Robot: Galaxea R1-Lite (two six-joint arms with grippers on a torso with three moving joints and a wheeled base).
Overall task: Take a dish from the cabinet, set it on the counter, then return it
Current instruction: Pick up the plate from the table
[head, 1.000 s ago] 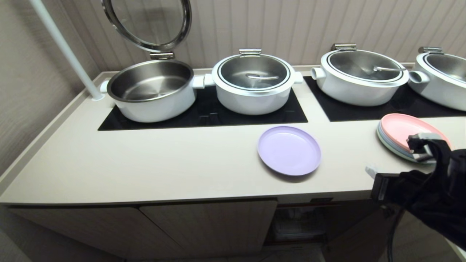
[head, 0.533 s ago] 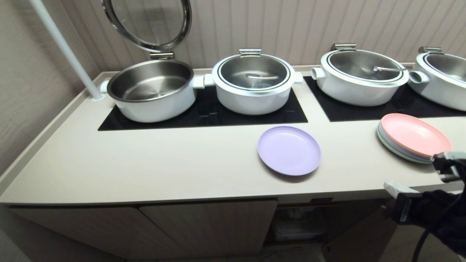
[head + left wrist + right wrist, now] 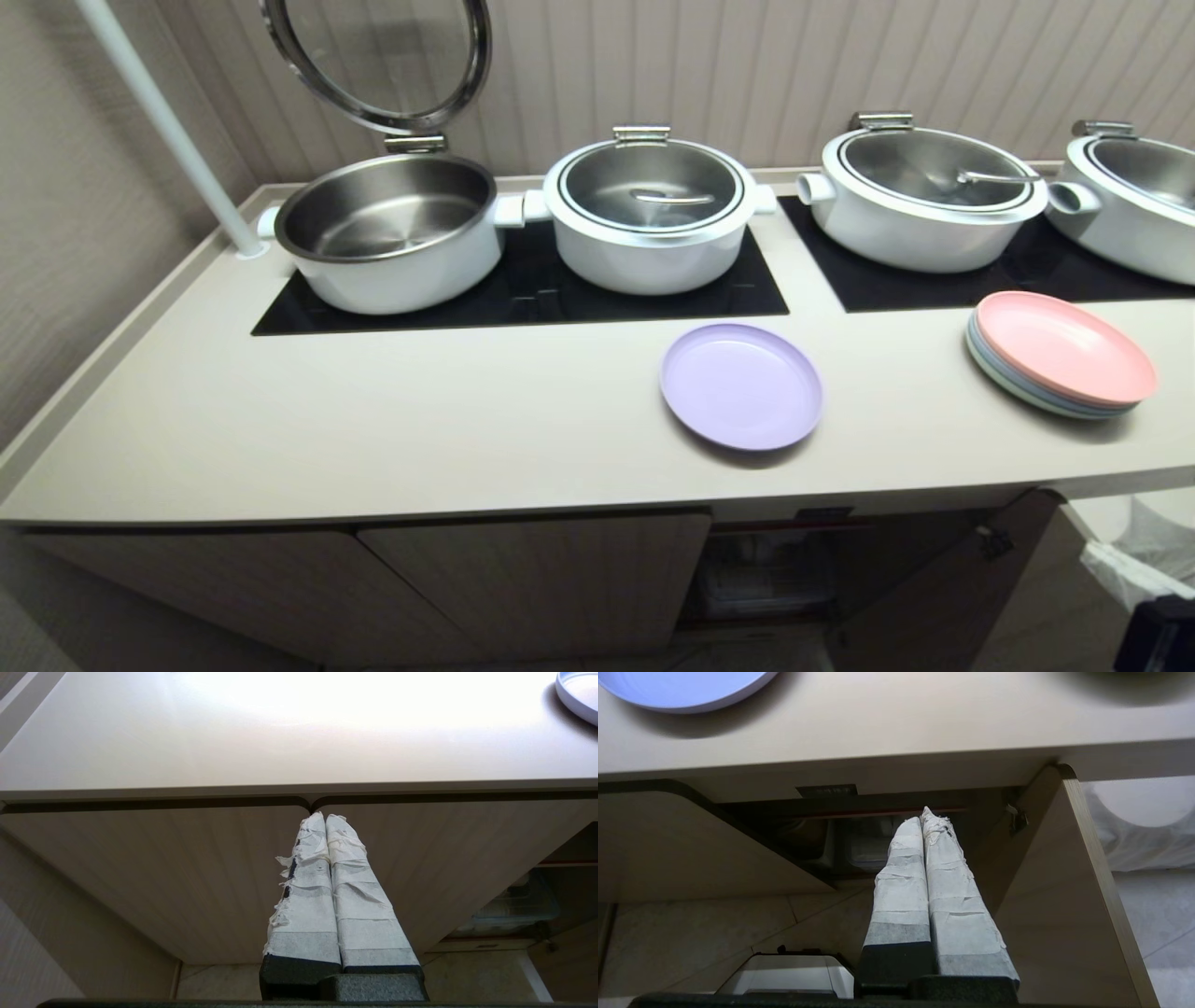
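Right arm almost gone from the head view, dish (image 3: pixel 741 385) bare on counter (image 3: pixel 373 420).

head: high, looking down on counter (image 3: pixel 373 420) | wrists: low, close before cabinet (image 3: pixel 1064 896) front, facing forward and down past counter edge | shared: lavender dish (image 3: pixel 741 385), open cabinet bay

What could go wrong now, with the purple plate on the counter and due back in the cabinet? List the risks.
1. The purple plate lies flat on the counter, so the shut right gripper may struggle to get under its low rim and could push it along instead.
2. The open cabinet door stands right beside that gripper; the arm might knock it.
3. The pink-topped stack sits close by; a wrong plate could be taken.
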